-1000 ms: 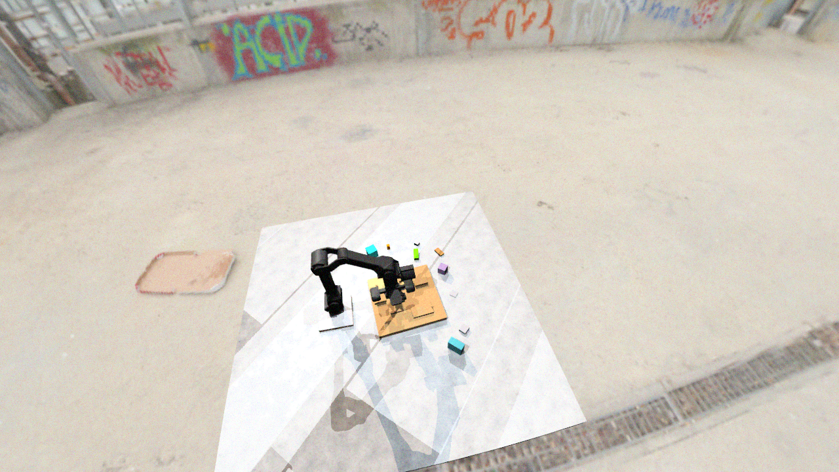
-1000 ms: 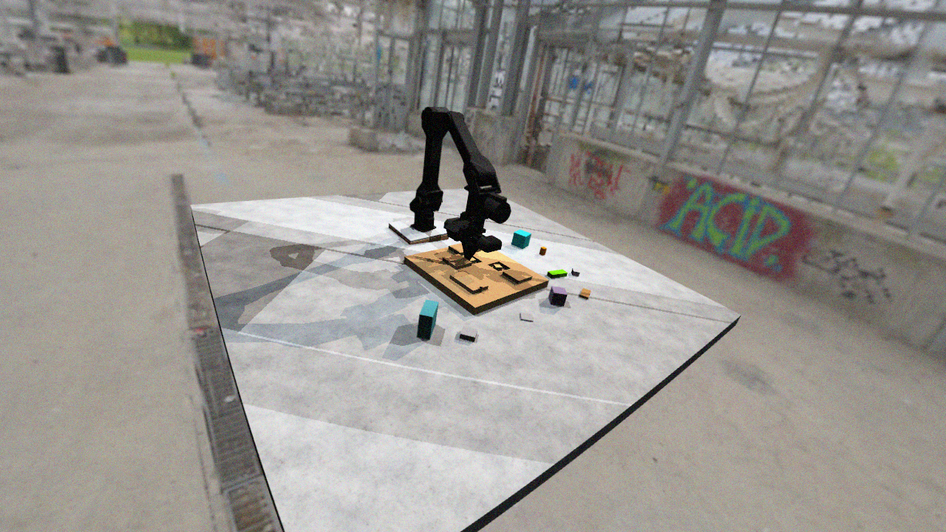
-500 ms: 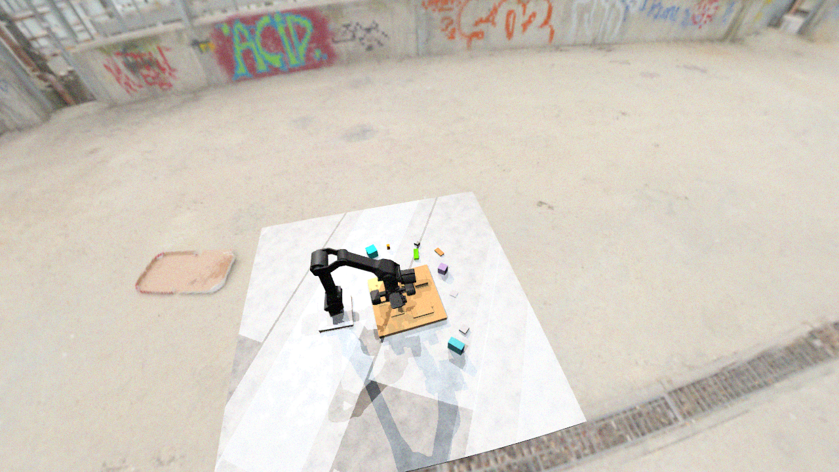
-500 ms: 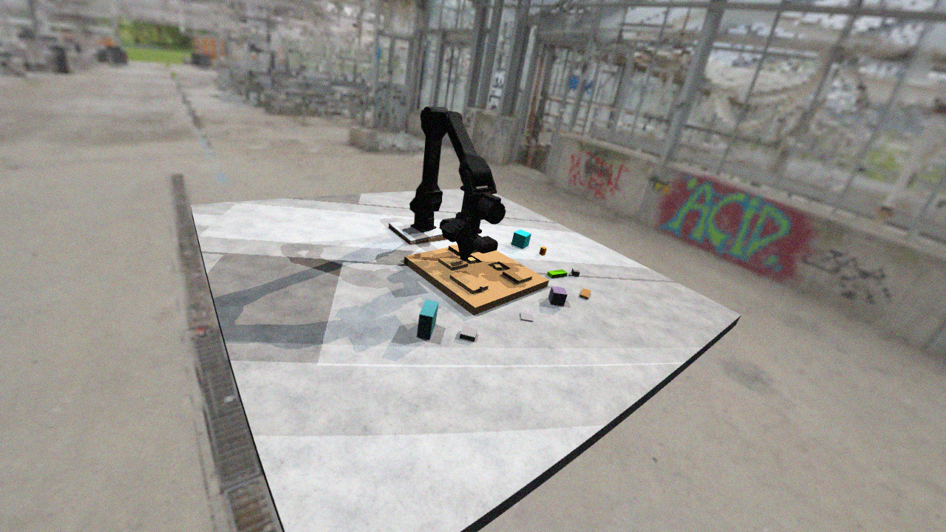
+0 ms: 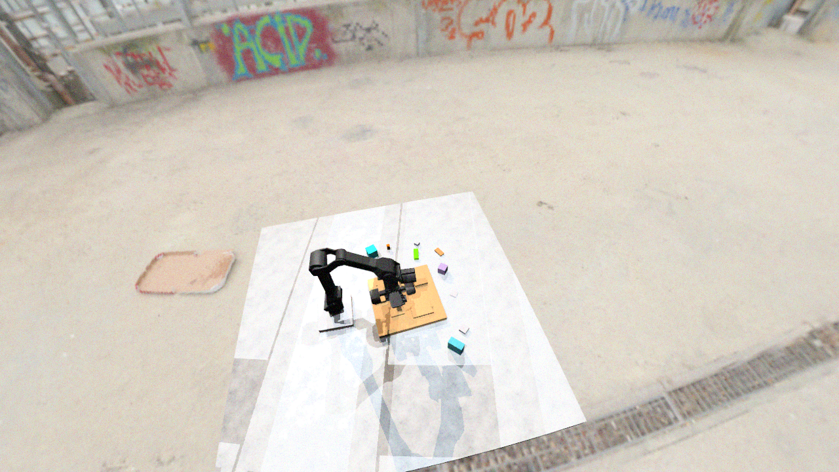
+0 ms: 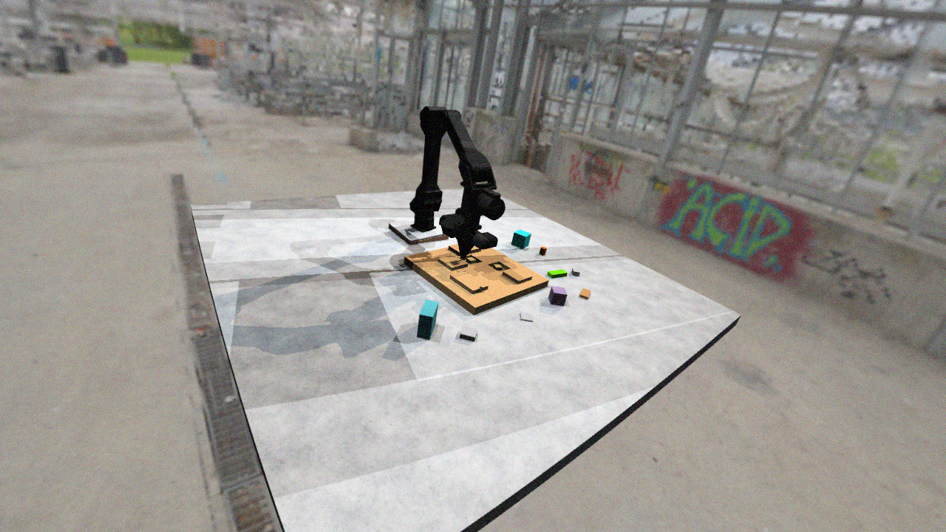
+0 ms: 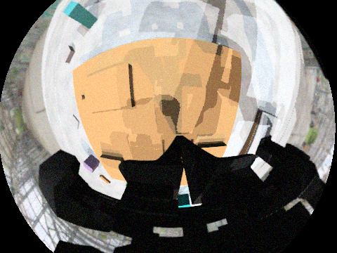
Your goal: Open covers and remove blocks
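Note:
The wooden puzzle board (image 5: pixel 387 326) (image 6: pixel 502 295) (image 7: pixel 168 49) lies in front of the arm. A raised cover (image 6: pixel 467 282) (image 7: pixel 110 88) is near its front corner, another cover (image 6: pixel 516 276) near its right edge. A third cover (image 6: pixel 453 262) is just left of my fingertips, and a fourth cover (image 6: pixel 460 248) is behind them. A dark well opening (image 6: pixel 498 266) shows uncovered; a second opening (image 6: pixel 471 259) shows beside the fingertips. My gripper (image 6: pixel 465 255) (image 7: pixel 179 138) is shut and empty, pointing down, its tips low at the board. Contact is unclear, and the arm hides part of the board in the top view.
Around the board lie a teal block (image 5: pixel 455 345) (image 6: pixel 427 319), a teal cube (image 5: pixel 371 251) (image 6: pixel 521 239), a purple cube (image 5: pixel 442 268) (image 6: pixel 557 295), a green block (image 5: pixel 415 254) (image 6: pixel 556 273), an orange piece (image 5: pixel 438 252) (image 6: pixel 585 292) and several small pieces. Which came from wells is unclear.

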Tool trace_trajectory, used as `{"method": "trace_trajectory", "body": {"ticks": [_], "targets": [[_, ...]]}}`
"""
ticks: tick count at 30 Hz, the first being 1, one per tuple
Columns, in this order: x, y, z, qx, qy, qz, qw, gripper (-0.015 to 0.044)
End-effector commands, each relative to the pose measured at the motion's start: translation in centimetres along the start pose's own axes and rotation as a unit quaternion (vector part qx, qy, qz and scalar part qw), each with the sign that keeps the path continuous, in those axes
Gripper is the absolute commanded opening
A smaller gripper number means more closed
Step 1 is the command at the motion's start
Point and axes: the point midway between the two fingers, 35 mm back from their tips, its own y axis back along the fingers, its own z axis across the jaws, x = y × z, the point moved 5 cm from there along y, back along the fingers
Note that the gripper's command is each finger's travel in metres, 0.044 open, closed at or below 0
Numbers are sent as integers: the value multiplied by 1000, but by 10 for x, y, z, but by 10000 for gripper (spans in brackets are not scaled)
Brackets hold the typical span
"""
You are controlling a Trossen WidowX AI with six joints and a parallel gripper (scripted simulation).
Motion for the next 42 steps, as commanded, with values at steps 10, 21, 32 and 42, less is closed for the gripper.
{"method": "trace_trajectory", "body": {"ticks": [10, 21, 32, 42], "targets": [[-3, 19, 1, -6, 2, -3, 1000, 0], [-5, 33, 0, -6, 2, -3, 1000, 0], [7, 40, -23, 0, 0, 0, 1000, 0], [29, 47, -74, -2, 1, -1, 1000, 0]]}}
